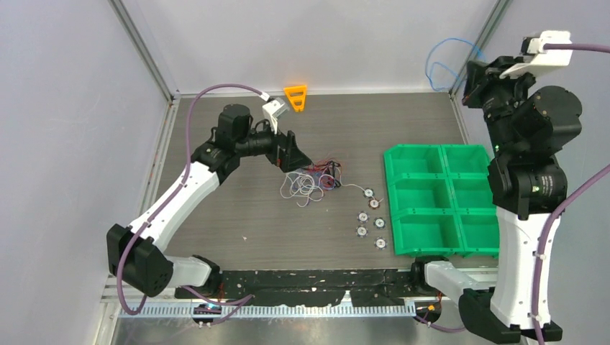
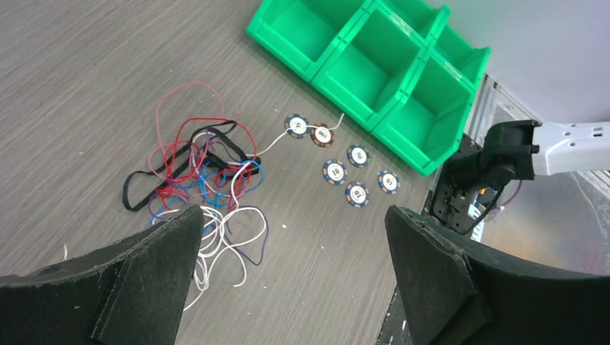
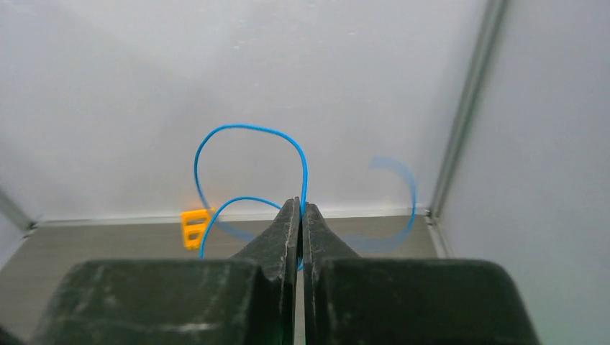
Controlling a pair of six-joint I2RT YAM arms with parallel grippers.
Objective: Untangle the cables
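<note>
- The left hand (image 2: 293, 215) is standing wide open and is gripping nothing; its two black fingers (image 2: 147, 284) are spread far apart.
- In the top view this hand (image 1: 293, 159) is sitting at the far-left edge of the cable clump (image 1: 313, 181); whether it is touching the strands I cannot tell.
- The clump (image 2: 208, 172) is lying on the counter (image 1: 237, 215) near its middle, with red, black, blue, purple and white strands looping loosely over one another.
- White loops are trailing out of the clump, right by the left finger in the wrist view.
- One white strand is running from the clump to the poker chips (image 2: 345, 169), which are lying between the clump and the green bin tray (image 1: 439, 201).
- The right hand (image 3: 298, 208) is raised high at the far-right corner, jaws pressed together and pinching a blue cable (image 3: 248, 128).
- That blue cable is curling in loops in the air in front of the back wall.
- An orange plastic piece (image 1: 296, 97) is lying at the counter's far edge.
</note>
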